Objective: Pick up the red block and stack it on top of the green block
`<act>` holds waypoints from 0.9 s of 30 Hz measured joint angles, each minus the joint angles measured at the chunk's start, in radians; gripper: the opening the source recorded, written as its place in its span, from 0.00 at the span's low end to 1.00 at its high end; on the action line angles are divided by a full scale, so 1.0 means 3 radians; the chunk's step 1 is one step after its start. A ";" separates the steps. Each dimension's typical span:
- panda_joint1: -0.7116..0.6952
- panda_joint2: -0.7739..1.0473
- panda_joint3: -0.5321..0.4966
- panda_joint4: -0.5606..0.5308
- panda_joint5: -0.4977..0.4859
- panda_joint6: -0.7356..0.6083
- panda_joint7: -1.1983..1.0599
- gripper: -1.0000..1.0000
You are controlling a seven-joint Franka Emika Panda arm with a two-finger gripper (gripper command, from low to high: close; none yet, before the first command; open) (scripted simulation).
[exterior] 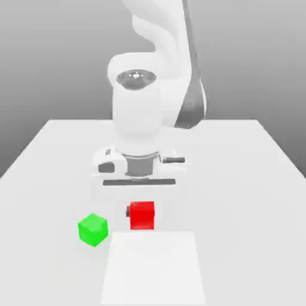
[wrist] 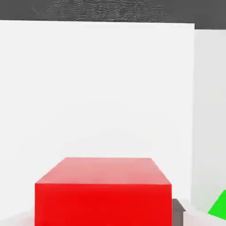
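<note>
The red block (exterior: pixel 142 216) is held above the white table, directly under the hand. My gripper (exterior: pixel 142 211) has come straight down over it and is shut on the red block, a dark finger pad (exterior: pixel 128 211) pressing its side on the exterior view's left. In the hand view the red block (wrist: pixel 103 190) sits very close, with a grey fingertip (wrist: pixel 178 211) against its side. The green block (exterior: pixel 93 229) lies on the table a short way off toward the exterior view's left, slightly nearer the front, apart from the red one. A corner of the green block (wrist: pixel 218 207) shows in the hand view.
The white table (exterior: pixel 251 179) stretches wide on both sides. A brighter white rectangular patch (exterior: pixel 154 269) lies flat just in front of the blocks. The arm's bulky white body (exterior: pixel 155 89) rises behind the hand.
</note>
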 joint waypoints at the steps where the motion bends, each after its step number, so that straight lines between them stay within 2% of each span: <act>1: -0.0069 -0.0046 -0.0049 -0.0025 -0.0035 -0.0020 -0.0015 0.00; 9: -0.0588 -0.0301 -0.0387 -0.0196 -0.0335 -0.0081 -0.0093 0.00; 13: -0.0502 0.0082 -0.0458 -0.0187 -0.0132 0.0292 -0.0247 0.00; 16: -0.0414 0.0430 -0.0471 -0.0180 0.0157 0.0620 -0.0447 0.00; 17: -0.0421 0.0510 -0.0441 -0.0178 0.0239 0.0694 -0.0504 1.00; 23: -0.0411 0.0550 -0.0435 -0.0177 0.0282 0.0732 -0.0535 1.00; 27: -0.0515 0.0223 -0.0421 -0.0184 -0.0009 0.0428 -0.0335 1.00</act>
